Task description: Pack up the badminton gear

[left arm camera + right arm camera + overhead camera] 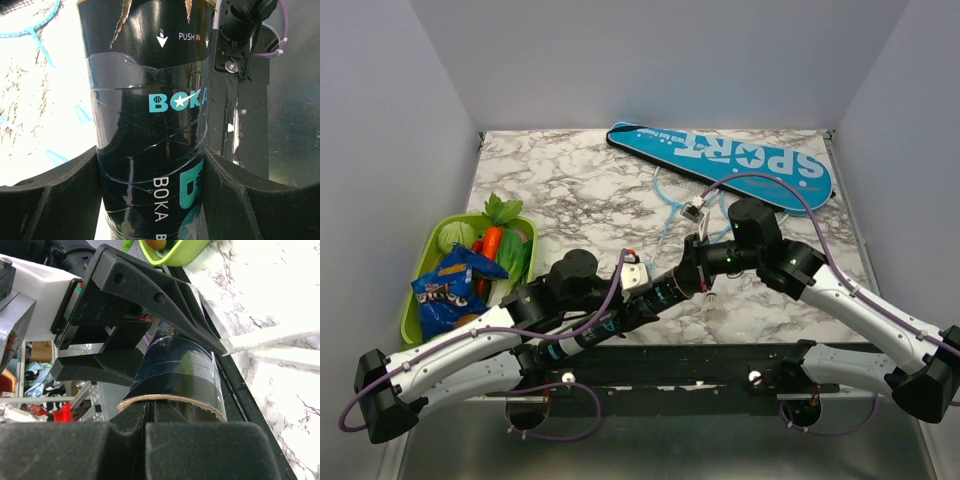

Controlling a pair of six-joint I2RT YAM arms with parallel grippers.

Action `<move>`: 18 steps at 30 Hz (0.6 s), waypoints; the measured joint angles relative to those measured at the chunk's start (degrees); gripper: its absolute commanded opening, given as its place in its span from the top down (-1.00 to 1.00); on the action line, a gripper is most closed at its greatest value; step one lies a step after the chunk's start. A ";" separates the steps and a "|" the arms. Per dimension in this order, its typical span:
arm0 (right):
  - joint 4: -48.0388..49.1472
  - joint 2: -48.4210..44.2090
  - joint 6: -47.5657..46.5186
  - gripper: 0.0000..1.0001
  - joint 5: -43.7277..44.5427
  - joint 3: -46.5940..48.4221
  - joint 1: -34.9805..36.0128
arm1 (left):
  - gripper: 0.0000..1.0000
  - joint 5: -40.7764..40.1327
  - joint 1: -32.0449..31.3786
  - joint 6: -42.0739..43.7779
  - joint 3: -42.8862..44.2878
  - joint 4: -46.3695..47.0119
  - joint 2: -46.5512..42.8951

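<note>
Two rackets (280, 340): light blue, flat on the marble worktop (570, 190) just past its centre toward 12 o'clock. Their heads lie against the near edge of the racket cover. Their white handles (292, 357) lie side by side, pointing back toward 6 o'clock.
Racket cover (740, 160): long, blue, lettered "SPORT". It lies aslant at 1 o'clock, close to the far wall.
Dark tube (150, 125): near the middle of the worktop's 6 o'clock edge, slanting from 7 toward 1 o'clock between the two end effectors. It has teal "BOKA" lettering, a "PUSH IN" arrow near the far end and clear tape wrapped around the body.
Left end effector (150, 175): grasping the dark tube, with one finger pressed on each flank.
Right end effector (147, 415): clenched, fingertips pressed together right at the tube's brown-edged open rim. I cannot tell whether they touch that rim.
Tube and handles: in the right wrist view, the nearer handle's tip ends just beside the left end effector's finger.
Green basket (417, 290): at 9 o'clock, close to the tube. It holds vegetables (492, 240) and a blue snack packet (445, 290).
</note>
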 measured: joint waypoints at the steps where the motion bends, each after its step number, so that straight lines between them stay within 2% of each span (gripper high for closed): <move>1: 0.44 0.02 0.22 0.88 0.00 -0.24 0.09 | 0.77 0.02 0.00 0.00 0.00 0.00 -0.09; 6: 3.52 0.13 1.55 0.76 -0.04 -2.51 0.52 | 0.77 -0.15 0.00 0.00 -0.44 -0.02 -0.55; 11: 4.63 0.11 2.27 0.40 0.15 -3.39 0.81 | 0.77 -0.37 -0.13 0.02 -1.01 -0.02 -1.36; 14: 4.24 -0.11 2.01 0.25 1.03 -3.26 0.79 | 0.77 -0.48 -0.15 0.00 -1.01 -0.02 -1.62; 18: 0.92 -0.83 1.20 0.18 3.28 -1.60 0.81 | 0.77 -0.50 -0.20 0.00 -1.01 0.04 -1.77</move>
